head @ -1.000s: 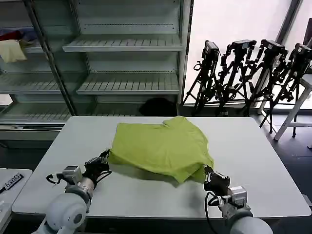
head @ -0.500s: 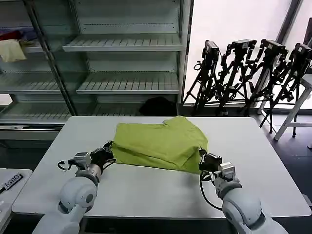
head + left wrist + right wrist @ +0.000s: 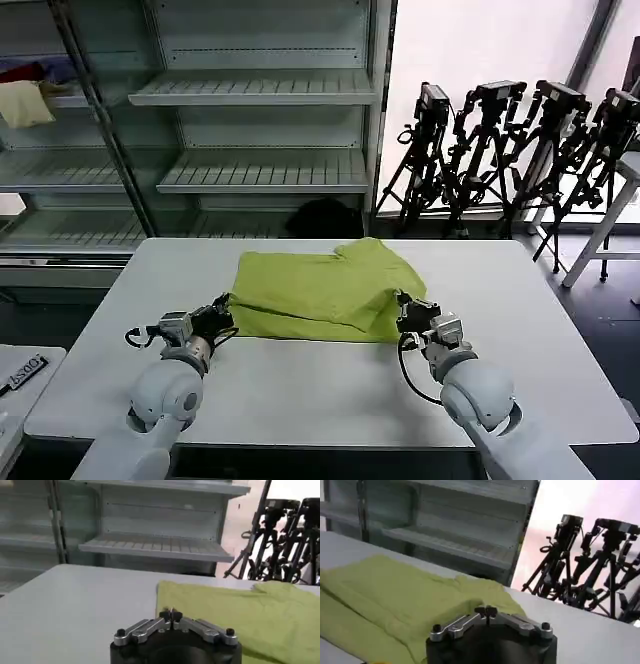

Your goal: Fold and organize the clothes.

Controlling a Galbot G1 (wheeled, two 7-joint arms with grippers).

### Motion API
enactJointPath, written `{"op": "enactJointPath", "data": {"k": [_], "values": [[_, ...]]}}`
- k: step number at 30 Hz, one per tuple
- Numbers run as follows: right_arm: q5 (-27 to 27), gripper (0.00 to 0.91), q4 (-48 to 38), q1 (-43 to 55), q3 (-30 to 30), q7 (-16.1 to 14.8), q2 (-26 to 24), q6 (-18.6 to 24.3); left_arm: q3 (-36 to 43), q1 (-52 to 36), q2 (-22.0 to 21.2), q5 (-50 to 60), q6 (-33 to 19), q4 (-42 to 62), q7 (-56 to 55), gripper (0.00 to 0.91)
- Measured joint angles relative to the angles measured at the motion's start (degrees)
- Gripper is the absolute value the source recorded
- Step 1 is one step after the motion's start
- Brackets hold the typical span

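Note:
The lime yellow-green T-shirt (image 3: 320, 288) lies on the white table (image 3: 300, 390), its near part folded back over itself. My left gripper (image 3: 222, 311) sits low at the shirt's near left corner, shut on the fabric edge. In the left wrist view its fingertips (image 3: 171, 613) are pressed together against the T-shirt (image 3: 240, 610). At the near right corner my right gripper (image 3: 405, 307) is shut on the fold. The right wrist view shows that gripper (image 3: 486, 611) closed, with the T-shirt (image 3: 395, 592) spread beyond it.
Grey metal shelves (image 3: 260, 170) stand behind the table. A pale cream cloth (image 3: 24, 102) and a red cloth (image 3: 20, 72) lie on a shelf at far left. Black tripods (image 3: 510, 150) stand at the back right. Bare tabletop lies near me.
Both grippers have moved away from me across the table, carrying the shirt's near edge with them. The raised fold has come down and the shirt now lies flatter and shorter.

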Motion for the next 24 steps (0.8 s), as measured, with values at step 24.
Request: {"op": "enactJointPath", "data": {"k": [24], "values": [[4.3, 0.907, 6.5, -12.7, 7.4, 1.9, -4.2, 1.3, -2.9, 6.3, 3.5, 1.4, 0.8, -4.6, 4.1, 0.907]]}}
